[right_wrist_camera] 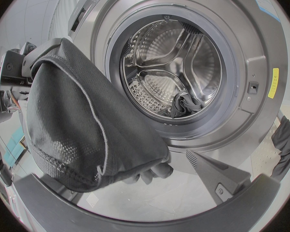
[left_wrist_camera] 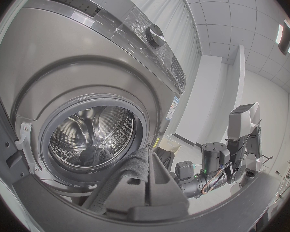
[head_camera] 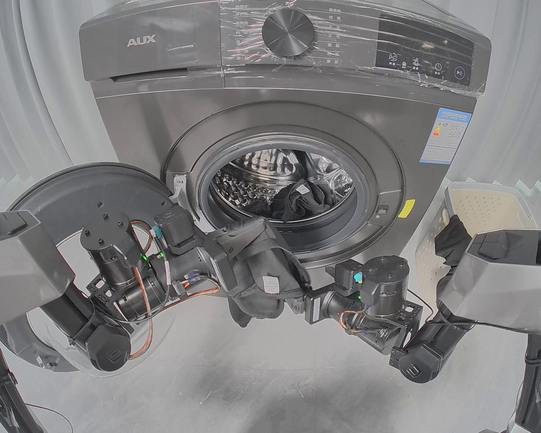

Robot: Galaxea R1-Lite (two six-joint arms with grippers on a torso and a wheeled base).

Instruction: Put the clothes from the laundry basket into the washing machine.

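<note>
Garment (head_camera: pixel 261 266) of dark mesh drapes over left hand (left_wrist_camera: pixel 149 165).

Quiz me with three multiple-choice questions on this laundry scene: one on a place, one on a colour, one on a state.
1. Where is the laundry basket relative to the washing machine? A) on top B) on the robot's right C) behind
2. What colour is the garment in the left end effector? A) white B) red C) dark grey
3. The machine's door is: A) swung open B) shut C) missing
Answers: 1 B, it stands beside the machine's right side; 2 C, dark mesh cloth hangs from it; 3 A, the drum is exposed.
</note>
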